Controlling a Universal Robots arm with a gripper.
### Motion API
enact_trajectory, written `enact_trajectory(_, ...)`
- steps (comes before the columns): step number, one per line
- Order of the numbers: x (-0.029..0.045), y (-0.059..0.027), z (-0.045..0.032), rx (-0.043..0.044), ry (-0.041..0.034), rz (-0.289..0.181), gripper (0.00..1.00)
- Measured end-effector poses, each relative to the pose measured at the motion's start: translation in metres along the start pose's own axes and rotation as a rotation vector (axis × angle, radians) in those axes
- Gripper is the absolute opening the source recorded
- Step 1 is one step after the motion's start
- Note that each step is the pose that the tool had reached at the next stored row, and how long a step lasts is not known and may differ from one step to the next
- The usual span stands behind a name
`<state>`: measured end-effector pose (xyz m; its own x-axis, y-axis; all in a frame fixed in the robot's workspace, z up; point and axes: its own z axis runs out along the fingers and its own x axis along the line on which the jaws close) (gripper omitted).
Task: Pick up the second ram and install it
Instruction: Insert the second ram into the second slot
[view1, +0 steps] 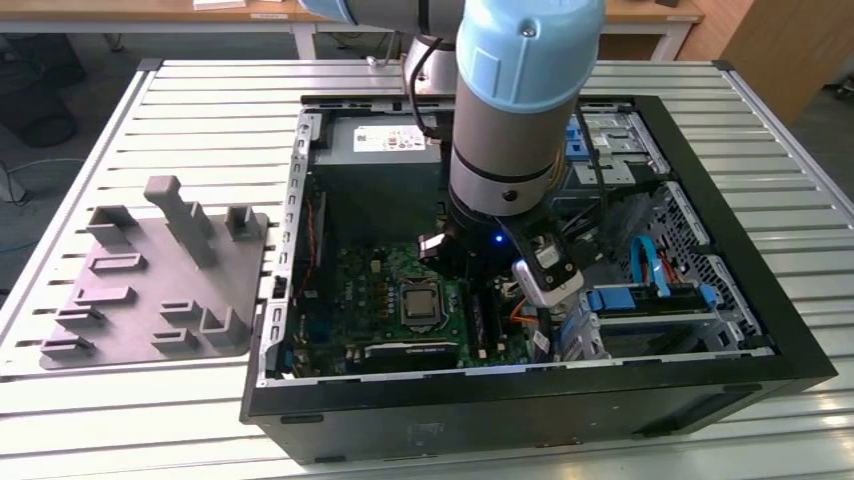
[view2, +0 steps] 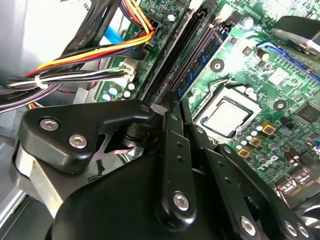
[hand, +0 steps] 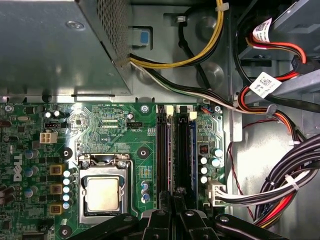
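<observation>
Setting: open computer case (view1: 534, 410) lying flat on a slatted table (view1: 200, 90), arm (view1: 514, 120) reaching down into it over the green main board (view1: 360, 300).

Claw: fingers drawn almost together in both wrist views (view2: 170, 102) (hand: 174, 200), pinched on the near end of the memory stick as far as can be judged; nothing else held.

Memory stick: standing on edge (view2: 200, 55) along the row of long black slots (hand: 162, 150), just beside the processor (hand: 102, 192); fully seated or only resting on the slot, not possible to tell.

Rack: grey plate with upright posts (view1: 147, 290) on the exterior view's left, right beside the case, no sticks seen on it.

Cables: thick bundle of black, red and yellow wires (hand: 280, 185) lying near the slots, on the side away from the processor.

Stage: judged to be the seating step, stick over or in its slot, end latches not seen to be closed.

Risk, misalignment: stick tilted or off the slot notch, then pressed; likely bent contacts or a cracked board.

Risk, uneven push: force at one end only, leaving the far end raised and unlatched.

Risk, snag: fingers or wrist catching the wire bundle or the neighbouring slot.
</observation>
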<state>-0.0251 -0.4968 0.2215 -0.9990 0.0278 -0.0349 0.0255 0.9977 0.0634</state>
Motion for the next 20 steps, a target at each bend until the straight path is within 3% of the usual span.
enact_trajectory(20, -0.0011, 0.0002, 0.0051, 0.0021, 0.0, -0.002, 0.14)
